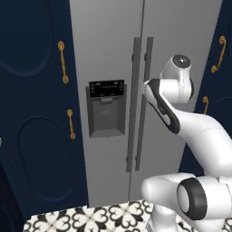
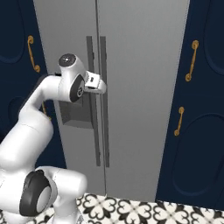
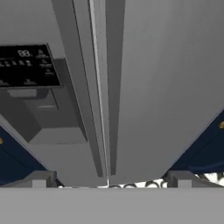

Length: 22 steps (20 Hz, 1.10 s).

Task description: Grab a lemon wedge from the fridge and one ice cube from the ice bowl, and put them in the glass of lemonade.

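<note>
Glossy white arm (image 1: 199, 131) of rounded segments, dark grey joint caps and seams.

The fridge (image 1: 113, 68) stands shut between cabinets (image 1: 31, 113) on its left and right. Its dispenser panel (image 1: 106, 108) sits in the left door, left of the two vertical handles (image 1: 138, 104) that flank the centre seam. The tool (image 2: 99, 84) hangs just before those handles, above the floor (image 1: 90, 217).

Light-grey fridge (image 1: 108, 54), navy cabinets (image 1: 36, 90), gold handles (image 1: 63, 62).
</note>
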Available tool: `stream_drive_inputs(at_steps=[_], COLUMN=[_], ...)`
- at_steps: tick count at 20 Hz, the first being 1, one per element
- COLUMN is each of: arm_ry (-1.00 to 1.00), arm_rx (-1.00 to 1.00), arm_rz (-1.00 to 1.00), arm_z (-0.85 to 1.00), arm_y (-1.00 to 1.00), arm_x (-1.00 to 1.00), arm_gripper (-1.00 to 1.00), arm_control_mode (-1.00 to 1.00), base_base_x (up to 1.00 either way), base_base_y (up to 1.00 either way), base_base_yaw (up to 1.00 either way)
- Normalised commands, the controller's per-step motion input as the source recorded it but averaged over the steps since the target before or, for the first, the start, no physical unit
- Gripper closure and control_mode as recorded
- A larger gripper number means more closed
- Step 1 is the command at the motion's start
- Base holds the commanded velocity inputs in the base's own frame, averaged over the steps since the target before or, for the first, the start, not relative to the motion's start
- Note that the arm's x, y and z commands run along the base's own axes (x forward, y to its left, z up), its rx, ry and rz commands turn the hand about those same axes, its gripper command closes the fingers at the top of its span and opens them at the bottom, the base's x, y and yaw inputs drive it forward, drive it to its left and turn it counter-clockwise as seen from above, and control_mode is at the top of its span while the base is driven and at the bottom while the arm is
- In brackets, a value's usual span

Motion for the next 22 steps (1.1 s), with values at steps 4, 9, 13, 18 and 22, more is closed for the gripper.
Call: stream_drive_inputs(at_steps=[4,9,13,18,22], arm_ry=[0.0,0.0,0.0,0.0,0.0], arm_rx=[0.0,0.0,0.01,0.02,0.0], arm_rz=[0.0,0.04,0.06,0.06,0.01], arm_z=[-0.22,-0.35,-0.2,0.0,-0.01], arm_y=[0.0,0.0,-0.13,-0.31,0.0], arm_x=[0.51,0.66,0.7,0.31,0.47], arm_gripper=[-1.0,-1.0,-1.0,-1.0,-1.0], arm_control_mode=[-1.0,-1.0,-1.0,-1.0,-1.0], base_base_x=[0.0,0.0,0.0,0.0,0.0], base_base_y=[0.0,0.0,0.0,0.0,0.0], base_base_yaw=[0.0,0.0,0.0,0.0,0.0])
